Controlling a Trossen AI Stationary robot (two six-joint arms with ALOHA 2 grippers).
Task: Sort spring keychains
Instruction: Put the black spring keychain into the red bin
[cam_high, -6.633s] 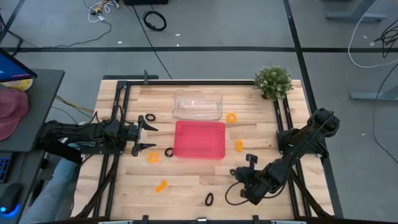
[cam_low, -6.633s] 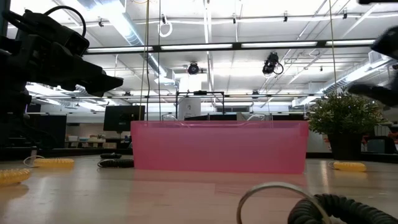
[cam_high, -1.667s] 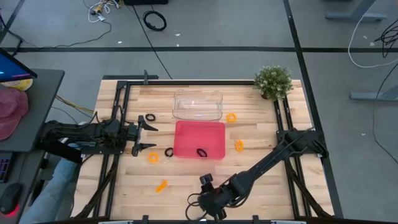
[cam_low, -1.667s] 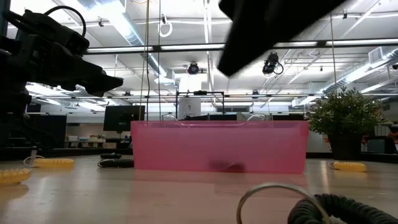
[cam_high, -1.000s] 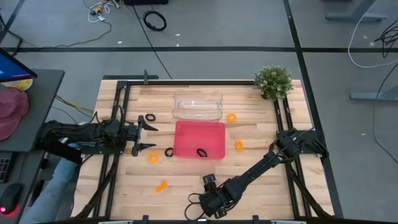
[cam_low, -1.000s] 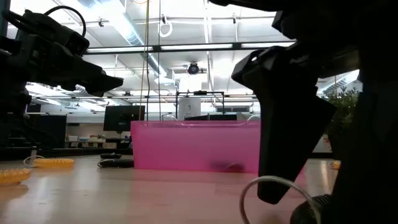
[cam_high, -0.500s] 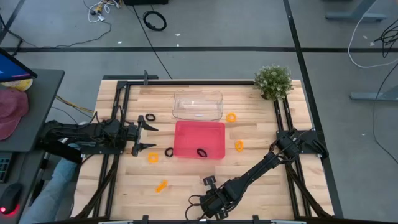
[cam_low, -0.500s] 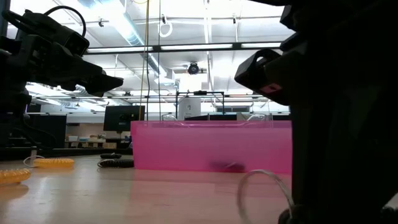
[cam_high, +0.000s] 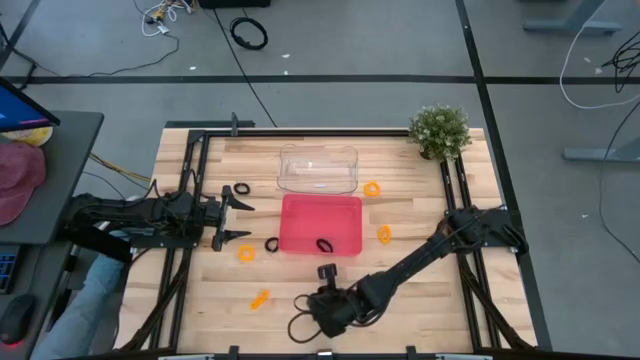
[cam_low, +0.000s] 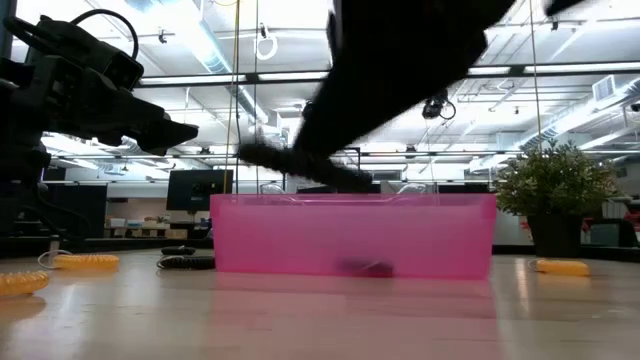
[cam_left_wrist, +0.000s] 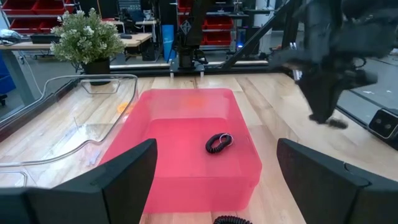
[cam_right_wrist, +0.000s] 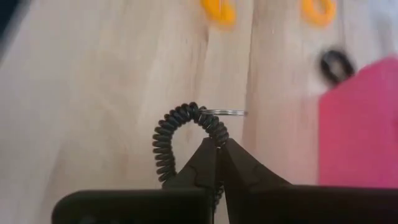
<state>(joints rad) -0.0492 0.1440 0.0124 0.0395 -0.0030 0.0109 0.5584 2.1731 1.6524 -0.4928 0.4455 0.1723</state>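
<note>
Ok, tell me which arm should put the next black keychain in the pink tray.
The right. Its gripper is already shut on a black spring keychain near the pink tray, which holds one already. The left gripper waits empty beside the tray.

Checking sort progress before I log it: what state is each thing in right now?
Right gripper: shut on a black keychain, lifted over the table's front.
Left gripper: open, waiting at the left side.
Pink tray: holds one black keychain in tray.
Clear tray: looks empty.
Orange keychains: loose on the table.
</note>
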